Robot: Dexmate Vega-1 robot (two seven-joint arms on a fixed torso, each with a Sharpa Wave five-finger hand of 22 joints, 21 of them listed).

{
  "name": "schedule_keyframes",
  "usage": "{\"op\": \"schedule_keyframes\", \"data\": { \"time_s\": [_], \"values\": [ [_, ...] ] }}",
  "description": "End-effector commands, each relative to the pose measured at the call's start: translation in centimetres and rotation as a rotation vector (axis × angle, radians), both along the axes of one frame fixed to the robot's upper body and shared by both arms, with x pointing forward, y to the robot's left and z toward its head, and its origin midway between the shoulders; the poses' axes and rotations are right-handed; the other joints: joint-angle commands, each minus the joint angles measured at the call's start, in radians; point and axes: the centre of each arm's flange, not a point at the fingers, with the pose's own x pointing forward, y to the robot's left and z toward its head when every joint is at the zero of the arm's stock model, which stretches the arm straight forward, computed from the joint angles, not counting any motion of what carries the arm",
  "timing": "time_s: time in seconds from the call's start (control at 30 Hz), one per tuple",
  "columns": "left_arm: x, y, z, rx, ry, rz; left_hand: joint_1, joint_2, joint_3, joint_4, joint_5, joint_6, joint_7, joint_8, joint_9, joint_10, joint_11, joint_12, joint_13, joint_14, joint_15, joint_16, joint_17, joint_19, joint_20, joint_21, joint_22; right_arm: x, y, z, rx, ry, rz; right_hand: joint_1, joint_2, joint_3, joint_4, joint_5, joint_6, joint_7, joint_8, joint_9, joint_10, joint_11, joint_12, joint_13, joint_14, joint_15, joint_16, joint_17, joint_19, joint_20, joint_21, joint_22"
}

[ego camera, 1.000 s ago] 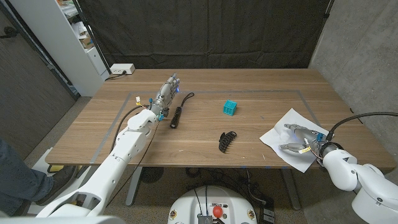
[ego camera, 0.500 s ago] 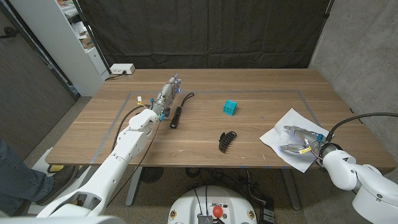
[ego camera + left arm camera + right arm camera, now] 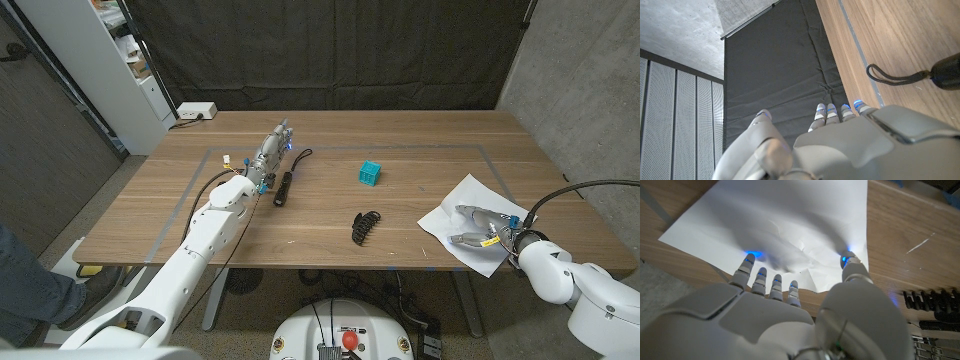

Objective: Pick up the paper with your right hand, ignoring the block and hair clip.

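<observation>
The paper (image 3: pixel 472 222) lies flat near the counter's (image 3: pixel 330 215) right edge. The right hand (image 3: pixel 478 226) rests over it, fingers spread, grasping nothing. Thin and flat, the sheet may slide or crumple instead of lifting. The left hand (image 3: pixel 272 150) is released.

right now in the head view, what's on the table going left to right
left hand → black strapped tool → hair clip / teal block (about level) → paper → right hand over the paper

paper (image 3: pixel 785 225) cut off at the right wrist view's edge, hair clip (image 3: pixel 935 302) blurred
</observation>
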Motion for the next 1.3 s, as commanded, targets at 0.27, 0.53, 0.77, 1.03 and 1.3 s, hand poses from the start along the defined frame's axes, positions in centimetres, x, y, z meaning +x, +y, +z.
{"op": "schedule_keyframes", "data": {
  "time_s": [0.27,0.53,0.77,1.03,1.3],
  "values": [
    [0.4,-0.3,-0.7,-0.011,0.01,-0.005,0.003,0.011,-0.001,-0.004,0.0,0.009,0.004,0.003,0.005,-0.005,-0.004,-0.002,0.002,-0.006,0.001,-0.001,0.004,-0.063,0.001,-0.001,0.004,0.6,-0.3,-0.1,-0.032,0.066,-0.018,0.008,0.011,-0.002,0.006,0.005,0.036,-0.002,0.016,0.0,0.028,-0.005,0.016,0.003,0.018,-0.017,0.012,0.004,0.025,0.006,0.012,0.004],
    [0.3,0.0,-0.9,-0.017,0.013,0.0,0.003,0.012,-0.002,-0.004,0.0,0.013,0.006,0.004,0.005,-0.005,-0.005,-0.001,0.003,-0.007,0.001,-0.001,0.004,-0.063,0.002,-0.001,0.004,1.1,-0.2,-0.1,-0.049,0.083,-0.022,0.013,0.017,-0.002,0.008,0.007,0.064,-0.003,0.022,0.0,0.06,-0.012,0.024,0.003,0.042,-0.031,0.021,0.005,0.049,0.006,0.016,0.005],
    [0.4,0.0,-1.0,-0.02,0.016,-0.001,0.003,0.012,-0.002,-0.004,0.0,0.014,0.006,0.005,0.005,-0.005,-0.005,-0.001,0.003,-0.007,0.002,-0.001,0.004,-0.064,0.002,-0.001,0.004,1.4,0.0,-0.3,-0.048,0.066,-0.023,0.031,0.029,0.002,0.005,0.009,0.096,-0.006,0.028,0.001,0.097,-0.025,0.031,0.005,0.073,-0.058,0.032,0.007,0.102,0.002,0.03,0.008],
    [0.5,-0.1,-1.0,-0.018,0.021,0.001,0.003,0.013,-0.003,-0.005,0.0,0.015,0.006,0.005,0.005,-0.005,-0.005,-0.002,0.003,-0.008,0.002,-0.001,0.004,-0.064,0.003,-0.001,0.004,1.7,-0.1,-0.8,-0.041,0.035,-0.022,0.045,0.034,0.003,0.003,0.01,0.124,-0.007,0.032,0.001,0.127,-0.031,0.036,0.007,0.109,-0.082,0.045,0.011,0.166,0.0,0.047,0.011],
    [0.6,-0.2,-1.2,-0.02,0.031,-0.004,0.003,0.013,-0.003,-0.005,0.0,0.015,0.006,0.004,0.005,-0.005,-0.006,-0.001,0.003,-0.009,0.001,-0.001,0.004,-0.064,0.003,-0.001,0.004,2.3,-0.1,-1.5,-0.053,-0.012,-0.028,0.105,0.052,0.015,-0.009,0.013,0.182,-0.012,0.037,0.002,0.195,-0.044,0.044,0.011,0.177,-0.113,0.069,0.023,0.325,-0.012,0.088,0.012]
  ]
}}
